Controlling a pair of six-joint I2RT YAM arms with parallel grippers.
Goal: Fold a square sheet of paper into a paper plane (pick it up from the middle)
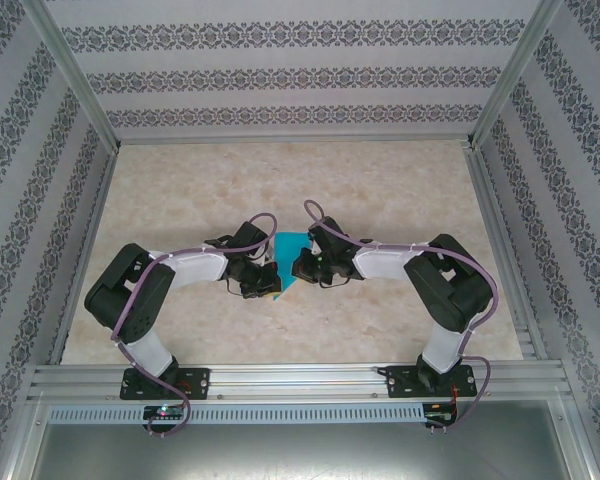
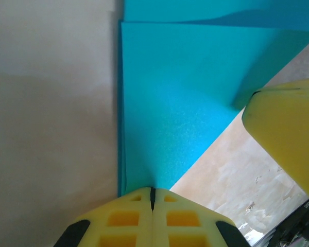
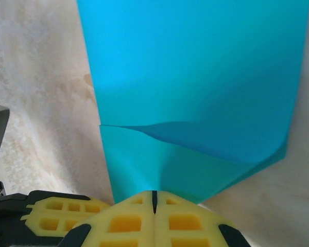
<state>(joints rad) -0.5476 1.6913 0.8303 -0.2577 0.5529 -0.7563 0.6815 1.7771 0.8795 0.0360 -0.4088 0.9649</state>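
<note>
From my console, the biggest thing is the table [image 1: 380, 190], a pale marbled-stone surface, matte and flat, boxed in by patterned walls [image 1: 280, 75] and an aluminium frame [image 1: 300, 380]. The left arm [image 1: 140, 290] and right arm [image 1: 445, 280] both reach inward and meet near the table's middle. Between them is the square sheet of paper [image 1: 292, 243], thin, smooth, plain teal, lying on the table with the grippers down on it. I judge the task to be early to midway. The sheet is on the table and no longer a flat square: the left wrist view shows stacked layers with a crisp straight edge and a diagonal one, and the right wrist view shows a flap bowing loosely over a lower layer, so that crease looks soft rather than pressed. Nothing is dart-shaped yet; as I read it, the sharp nose and the wings remain. The left gripper [image 2: 152, 191] has its yellow foam pads pressed together, pinching a corner of the paper in the seam between them. The right gripper [image 3: 154, 194] is likewise shut, pressing along the paper's diagonal fold. The pads are soft, waffle-celled foam on black fingers.
</note>
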